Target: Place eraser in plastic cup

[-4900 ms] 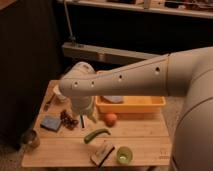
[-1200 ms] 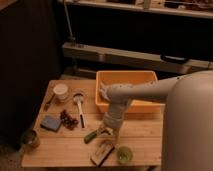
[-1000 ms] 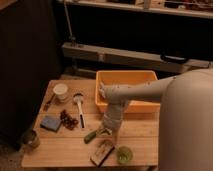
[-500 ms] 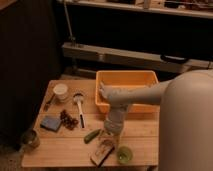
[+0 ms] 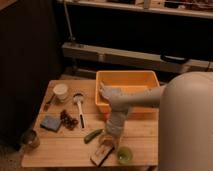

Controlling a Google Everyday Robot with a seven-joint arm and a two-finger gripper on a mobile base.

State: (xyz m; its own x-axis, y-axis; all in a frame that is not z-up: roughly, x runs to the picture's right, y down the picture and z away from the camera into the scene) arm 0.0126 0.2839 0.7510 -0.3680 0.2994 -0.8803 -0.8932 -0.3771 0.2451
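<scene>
Over eraser (image 5: 101,154) | claw (image 5: 108,140) pointing down, arm bent | plastic cup (image 5: 124,155) beside

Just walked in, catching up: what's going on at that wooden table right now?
The robot's arm reaches down at the front edge of the wooden table, its gripper right over the flat tan eraser with a black felt strip, jaws open. The eraser lies on the table, not yet lifted. The small lime-green plastic cup stands just beside it.
</scene>
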